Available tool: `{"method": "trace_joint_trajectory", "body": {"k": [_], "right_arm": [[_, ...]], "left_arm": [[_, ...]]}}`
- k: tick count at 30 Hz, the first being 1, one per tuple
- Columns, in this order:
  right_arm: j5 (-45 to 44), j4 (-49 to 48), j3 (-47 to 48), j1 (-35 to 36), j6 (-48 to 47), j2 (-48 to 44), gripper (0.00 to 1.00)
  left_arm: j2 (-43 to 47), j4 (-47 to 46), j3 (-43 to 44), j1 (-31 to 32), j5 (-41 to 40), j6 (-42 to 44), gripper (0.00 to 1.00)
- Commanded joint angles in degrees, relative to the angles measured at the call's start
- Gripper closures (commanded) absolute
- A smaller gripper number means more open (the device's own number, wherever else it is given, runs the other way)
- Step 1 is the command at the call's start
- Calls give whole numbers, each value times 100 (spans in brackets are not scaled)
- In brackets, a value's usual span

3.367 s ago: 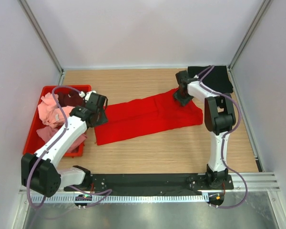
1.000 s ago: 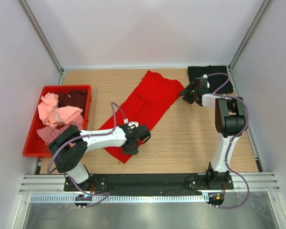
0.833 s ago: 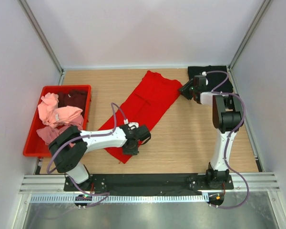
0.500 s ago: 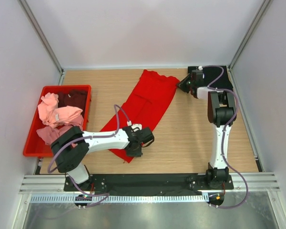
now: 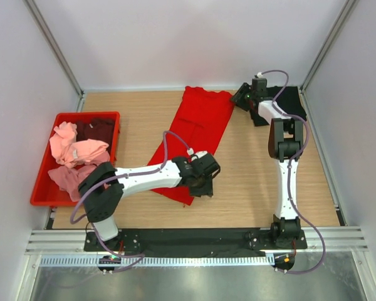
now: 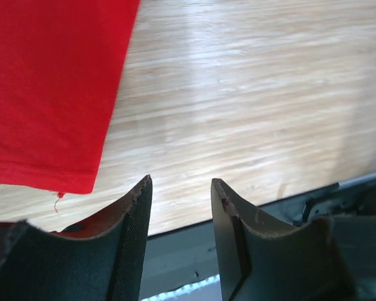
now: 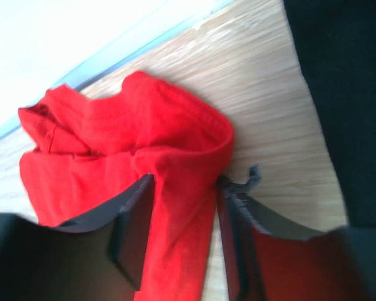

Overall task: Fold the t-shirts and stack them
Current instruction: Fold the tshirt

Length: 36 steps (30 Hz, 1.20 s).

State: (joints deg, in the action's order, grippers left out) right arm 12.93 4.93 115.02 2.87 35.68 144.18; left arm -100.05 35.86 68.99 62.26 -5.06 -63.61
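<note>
1. red t-shirt [image 5: 197,135] lies flat on the table [image 5: 257,182] as a long strip. It sits right of the red crate [image 5: 88,115], apart from it, slanting from level with the crate's near end to beyond its far end.
2. left gripper [image 5: 203,182] is at the strip's end on the crate's near side. Its fingers [image 6: 128,232] are spread with bare wood in the gap. The hem corner is near them, not touched.
3. right gripper [image 5: 241,97] is at the strip's other end, well right of the crate's far end. Its fingers [image 7: 135,219] are spread and straddle the bunched collar end. Cloth sits in the gap, but to me it doesn't look pinched.
4. My read of the step: squaring the strip before an end-to-end fold.
   - Flatten the rumpled collar end first.
   - Grab both layers low at the corners, then lay edge on edge.
5. Watch the loose thread at the hem. Also don't drag that end onto the black base plate [image 5: 194,238], nearer than the crate.
6. Surface is smooth light wood with some glare, so cloth should slide easily.
7. black t-shirt [image 5: 291,100] lies in the corner farthest right of the crate, probably the stack spot.
8. The crate holds the pink and maroon shirts [image 5: 75,150] in a heap.
9. Room: plain white panels [image 5: 188,44] on three sides.
</note>
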Motion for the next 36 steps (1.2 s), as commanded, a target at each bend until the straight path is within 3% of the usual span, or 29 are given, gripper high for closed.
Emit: {"method": "trace_joint_trajectory", "body": {"k": [1, 6, 8, 12, 14, 16, 20, 26, 30, 36], "right_arm": [[78, 1033, -85, -32, -220, -661, 45], [-62, 1843, -1603, 125, 219, -2444, 41], [-220, 2292, -2374, 292, 421, -2946, 41], [-536, 2461, -3826, 1011, 807, -4508, 40], [-694, 2355, -4668, 1609, 1001, -4994, 40], [-984, 2512, -5049, 2196, 1291, -5511, 40], [-1266, 2373, -6087, 3224, 2073, -6251, 41], [-1952, 2241, -6641, 4833, 3137, -6245, 42], [-2197, 1864, -6633, 5493, 3463, -5858, 42], [-2470, 1977, -6203, 5865, 3612, -5182, 43]], "left_arm": [[424, 402, 272, -38, 208, 410, 55], [1248, 721, -226, -810, -214, 1113, 55], [1540, 730, -438, -1486, -277, 1456, 55], [2155, 563, -843, -2691, 153, 1966, 52], [2323, 475, -940, -3330, 748, 2237, 51], [2384, 544, -905, -3658, 1410, 2423, 52], [2630, 677, -764, -4264, 1446, 2740, 50], [2622, 510, -879, -5100, 2202, 2784, 51], [2745, 501, -887, -5180, 2159, 2881, 50], [2807, 484, -984, -5206, 2123, 2890, 50]]}}
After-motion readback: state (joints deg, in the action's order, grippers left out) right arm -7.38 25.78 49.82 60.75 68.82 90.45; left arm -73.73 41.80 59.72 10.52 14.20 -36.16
